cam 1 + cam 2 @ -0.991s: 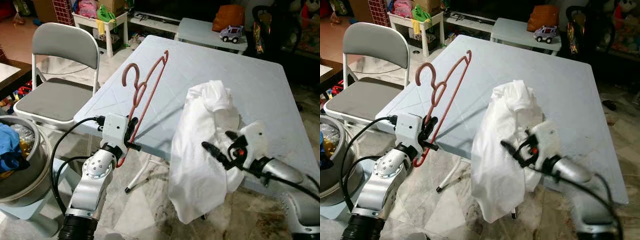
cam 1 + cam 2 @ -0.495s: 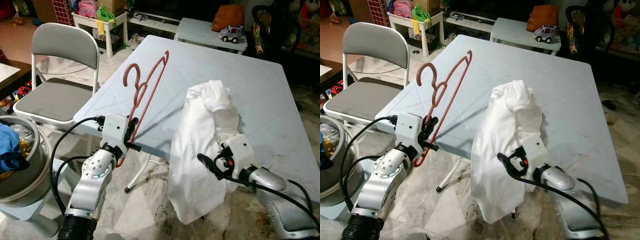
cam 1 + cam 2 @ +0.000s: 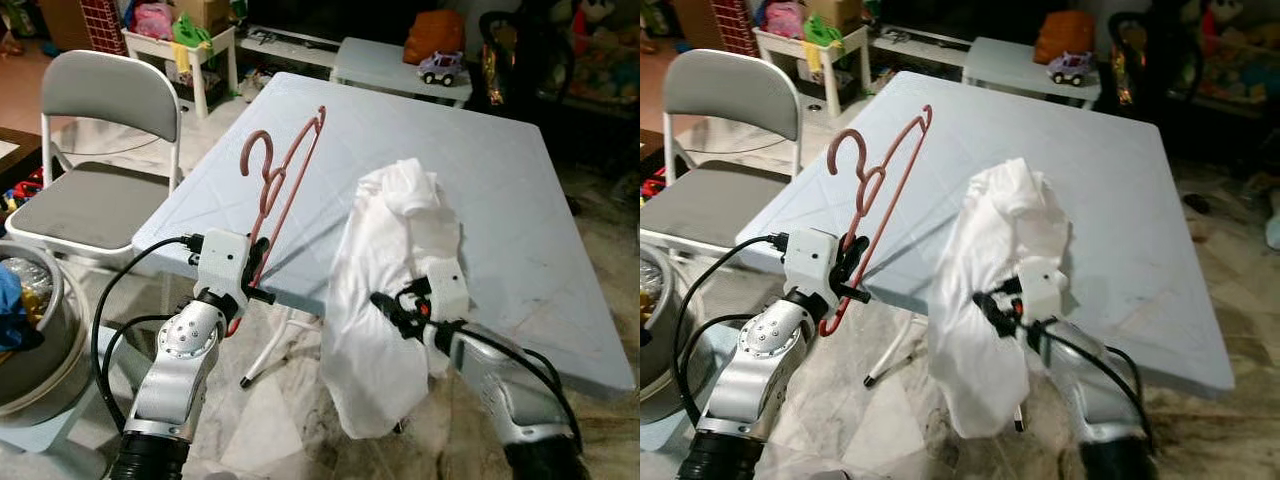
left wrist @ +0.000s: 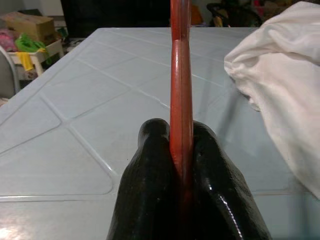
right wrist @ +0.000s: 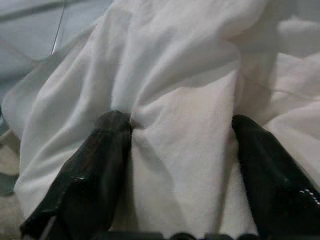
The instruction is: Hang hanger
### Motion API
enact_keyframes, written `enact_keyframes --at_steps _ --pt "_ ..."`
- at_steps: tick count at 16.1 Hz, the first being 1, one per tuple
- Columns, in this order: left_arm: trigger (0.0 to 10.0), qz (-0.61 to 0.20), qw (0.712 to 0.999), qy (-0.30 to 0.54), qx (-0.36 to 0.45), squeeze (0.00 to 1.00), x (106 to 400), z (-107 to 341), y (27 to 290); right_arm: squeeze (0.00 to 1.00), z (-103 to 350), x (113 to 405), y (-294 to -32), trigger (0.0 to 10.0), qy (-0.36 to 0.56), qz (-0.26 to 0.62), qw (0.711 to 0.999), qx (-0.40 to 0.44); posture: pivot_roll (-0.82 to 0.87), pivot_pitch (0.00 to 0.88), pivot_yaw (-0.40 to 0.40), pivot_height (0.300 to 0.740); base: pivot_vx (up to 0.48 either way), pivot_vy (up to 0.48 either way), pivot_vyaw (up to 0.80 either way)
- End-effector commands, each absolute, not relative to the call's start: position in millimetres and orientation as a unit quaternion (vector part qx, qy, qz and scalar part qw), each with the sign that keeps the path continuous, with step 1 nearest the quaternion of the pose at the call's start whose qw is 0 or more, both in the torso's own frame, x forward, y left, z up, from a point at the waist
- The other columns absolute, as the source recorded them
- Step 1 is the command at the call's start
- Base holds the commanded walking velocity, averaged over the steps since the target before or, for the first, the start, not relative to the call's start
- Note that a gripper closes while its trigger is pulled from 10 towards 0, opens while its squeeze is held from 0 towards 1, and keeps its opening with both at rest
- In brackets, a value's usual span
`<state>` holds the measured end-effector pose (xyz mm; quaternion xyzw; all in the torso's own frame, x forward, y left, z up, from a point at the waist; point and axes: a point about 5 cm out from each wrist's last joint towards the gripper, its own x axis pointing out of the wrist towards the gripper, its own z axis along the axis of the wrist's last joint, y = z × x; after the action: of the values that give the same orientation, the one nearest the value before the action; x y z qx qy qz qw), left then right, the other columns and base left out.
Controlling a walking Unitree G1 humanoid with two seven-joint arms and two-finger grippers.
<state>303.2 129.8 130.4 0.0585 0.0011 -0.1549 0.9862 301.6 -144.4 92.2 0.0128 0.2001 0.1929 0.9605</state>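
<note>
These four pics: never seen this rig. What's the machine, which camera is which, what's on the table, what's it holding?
It is a robot with two silver arms, each ending in two long black fingers. The two wide pictures come from a stereo camera on its head, looking down; the two close-ups come from cameras on the wrists, looking along the fingers.

The left gripper is shut on a red hanger, held up over the near edge of a pale blue table. The left wrist view shows the fingers pinching its bar.

A white garment lies on the table and drapes over the edge. The right gripper is open, its fingers pressed against the cloth.
</note>
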Motion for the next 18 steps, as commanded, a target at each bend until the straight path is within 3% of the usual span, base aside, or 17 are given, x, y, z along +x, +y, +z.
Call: enact_keyframes --at_steps 1,8,10,11,14,16,17,18 --pt "10.0 -0.159 0.985 0.017 0.060 0.00 301 124 127 0.00 81 304 -148 0.0 0.227 0.175 0.958 0.029 0.29 0.096 -0.119 0.740 0.000 0.000 0.00" --pt "10.0 -0.153 0.986 0.015 0.059 0.00 300 126 127 0.00 119 362 -133 0.0 0.164 0.151 0.972 0.071 0.30 0.101 -0.130 0.740 0.000 0.000 0.00" --pt "10.0 -0.143 0.988 0.012 0.058 0.00 300 127 130 0.00 157 380 -139 0.0 0.057 0.131 0.987 0.076 0.31 0.102 -0.134 0.740 0.000 0.000 0.00" --pt "10.0 -0.144 0.988 0.011 0.058 0.00 300 127 130 0.00 197 390 -153 0.0 -0.050 0.083 0.988 0.123 0.31 0.101 -0.135 0.740 0.000 0.000 0.00" --pt "10.0 -0.146 0.987 0.012 0.059 0.00 299 126 129 0.00 280 396 -190 0.0 -0.222 -0.004 0.965 0.143 0.31 0.096 -0.134 0.740 0.000 0.000 0.00" --pt "10.0 -0.149 0.987 0.012 0.057 0.00 299 126 126 0.00 290 397 -204 0.0 -0.237 -0.036 0.963 0.124 0.31 0.092 -0.137 0.740 0.000 0.000 0.00" --pt "10.0 -0.151 0.987 0.012 0.056 0.00 299 125 125 0.00 279 399 -206 1.3 -0.213 -0.038 0.971 0.103 0.31 0.092 -0.139 0.740 0.000 0.000 0.00" --pt "10.0 -0.151 0.987 0.012 0.056 0.00 299 125 125 0.00 274 400 -205 1.3 -0.203 -0.038 0.974 0.096 0.31 0.092 -0.139 0.740 0.000 0.000 0.00"
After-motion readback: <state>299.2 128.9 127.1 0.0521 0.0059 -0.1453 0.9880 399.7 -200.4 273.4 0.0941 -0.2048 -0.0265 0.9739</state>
